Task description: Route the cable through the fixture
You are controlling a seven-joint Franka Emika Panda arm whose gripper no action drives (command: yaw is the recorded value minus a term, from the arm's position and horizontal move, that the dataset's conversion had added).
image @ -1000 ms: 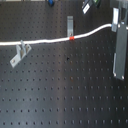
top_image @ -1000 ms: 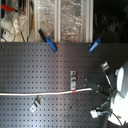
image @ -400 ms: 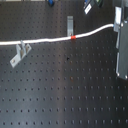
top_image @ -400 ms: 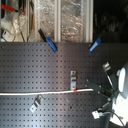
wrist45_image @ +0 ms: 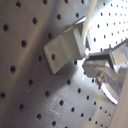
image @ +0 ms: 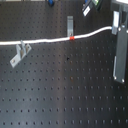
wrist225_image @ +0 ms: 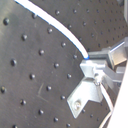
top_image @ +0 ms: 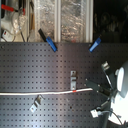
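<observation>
The cable [image: 47,41] is a thin white cord lying across the black perforated board, from the first exterior view's left edge up to my gripper [image: 115,27] at its right. Its red band [image: 72,37] sits at the foot of an upright metal bracket [image: 70,23]. Farther left the cable passes the top of a second bracket [image: 18,55]; I cannot tell if it runs through it. In both wrist views the cable [wrist225_image: 55,26] passes between the fingers [wrist225_image: 95,64], and the gripper [top_image: 94,89] is shut on it. A bracket [wrist45_image: 65,47] lies close beside the fingertips.
The third bracket is the one beside the fingertips. Two blue-handled tools [top_image: 50,43] [top_image: 95,45] rest at the board's far edge in the second exterior view, with clutter and plastic bins [top_image: 75,20] behind. The dark arm link [image: 120,52] hangs over the board.
</observation>
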